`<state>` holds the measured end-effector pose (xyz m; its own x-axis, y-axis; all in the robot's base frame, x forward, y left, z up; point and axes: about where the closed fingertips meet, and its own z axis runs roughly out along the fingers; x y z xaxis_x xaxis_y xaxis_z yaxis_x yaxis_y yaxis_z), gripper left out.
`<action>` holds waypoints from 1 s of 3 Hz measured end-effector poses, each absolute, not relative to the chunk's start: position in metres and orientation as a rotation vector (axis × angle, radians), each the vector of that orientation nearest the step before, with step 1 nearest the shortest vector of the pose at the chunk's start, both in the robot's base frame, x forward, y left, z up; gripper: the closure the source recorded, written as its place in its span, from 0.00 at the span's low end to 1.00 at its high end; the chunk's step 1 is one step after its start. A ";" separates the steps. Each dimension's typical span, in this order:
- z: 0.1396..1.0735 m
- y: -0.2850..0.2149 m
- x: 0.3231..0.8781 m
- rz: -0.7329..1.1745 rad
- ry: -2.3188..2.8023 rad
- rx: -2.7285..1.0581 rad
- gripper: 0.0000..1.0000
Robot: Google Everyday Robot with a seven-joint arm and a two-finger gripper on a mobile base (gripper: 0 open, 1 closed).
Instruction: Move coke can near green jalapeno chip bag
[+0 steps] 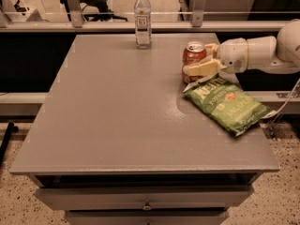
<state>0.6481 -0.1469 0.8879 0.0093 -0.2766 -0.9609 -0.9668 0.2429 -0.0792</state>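
Note:
The coke can (193, 55) is red-orange with a silver top and stands upright at the right side of the grey table (117, 116). It is right behind the upper left corner of the green jalapeno chip bag (229, 103), which lies flat. My gripper (198, 59) reaches in from the right and is opening around the can. One cream finger (202, 69) crosses the can's front and the other shows behind the can. The white arm (255, 54) stretches off to the right edge.
A clear plastic bottle (142, 18) stands upright at the table's back edge, left of the can. A metal rail (93, 27) runs behind the table. A drawer front (145, 198) is below the table's front edge. A cable (286, 102) hangs at right.

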 end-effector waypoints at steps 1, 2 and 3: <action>0.884 -0.152 0.646 0.846 1.492 -1.218 0.35; 0.881 -0.155 0.643 0.855 1.493 -1.213 0.12; 0.880 -0.155 0.641 0.863 1.493 -1.214 0.00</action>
<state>0.6408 -0.1554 0.8803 -0.0111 -0.2648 -0.9642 -0.9678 0.2454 -0.0562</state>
